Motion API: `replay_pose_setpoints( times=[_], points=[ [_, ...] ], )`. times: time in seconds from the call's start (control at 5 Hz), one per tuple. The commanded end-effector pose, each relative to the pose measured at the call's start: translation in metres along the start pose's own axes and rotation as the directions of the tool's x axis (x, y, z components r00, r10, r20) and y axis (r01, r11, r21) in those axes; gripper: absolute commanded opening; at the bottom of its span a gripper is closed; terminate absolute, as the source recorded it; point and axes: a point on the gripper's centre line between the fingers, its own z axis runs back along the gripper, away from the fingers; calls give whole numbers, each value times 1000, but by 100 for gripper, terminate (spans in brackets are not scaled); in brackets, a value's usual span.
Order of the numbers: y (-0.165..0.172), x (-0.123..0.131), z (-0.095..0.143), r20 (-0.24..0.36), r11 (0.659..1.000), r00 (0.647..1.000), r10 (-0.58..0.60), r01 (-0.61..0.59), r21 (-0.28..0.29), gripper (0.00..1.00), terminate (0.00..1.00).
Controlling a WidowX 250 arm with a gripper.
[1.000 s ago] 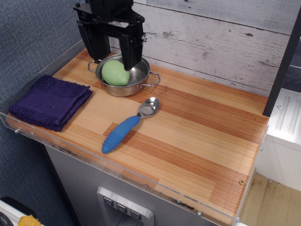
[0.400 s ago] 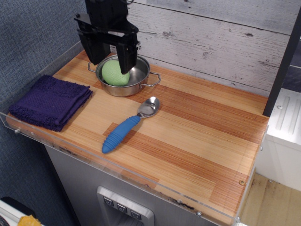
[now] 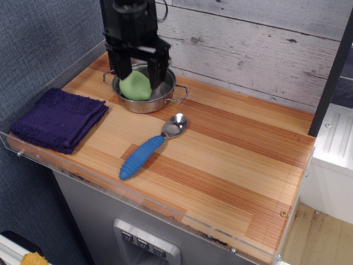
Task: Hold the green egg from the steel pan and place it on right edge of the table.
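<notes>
- Where the striped wooden table point(image 3: 231, 160) fills most of the view, its clear acrylic rim runs along the near and left edges, and the right end of the top lies bare, well apart from the steel pan.
- Black and bulky, the gripper point(image 3: 139, 69) hangs directly over the steel pan, its two fingers point(image 3: 123, 67) pointing down toward the green egg; the jaws stand spread about as wide as the egg.
- Whether the fingers actually press on the egg I cannot tell, since the arm hides the places where they would touch it from this angle.
- A folded purple towel point(image 3: 59, 119) lies to the left of the steel pan and nearer the front edge, clear of it.
- The steel pan point(image 3: 144, 97) sits at the far left of the table, near the plank wall, with one wire handle poking out to the right.
- A spoon with a blue handle point(image 3: 150, 148) lies in front of the steel pan, close but not touching, bowl end nearest the pan.
- The green egg point(image 3: 135, 87) rests inside the steel pan, its top partly covered by the gripper.
</notes>
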Motion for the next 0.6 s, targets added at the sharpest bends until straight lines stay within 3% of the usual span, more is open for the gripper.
replay_pose_setpoints(
  times=[0.0,0.4],
  points=[
    [30,32,-25,15,995,996,93,-93,31,100,0],
    [18,27,-41,-9,996,997,83,-83,20,100,0]
  ],
)
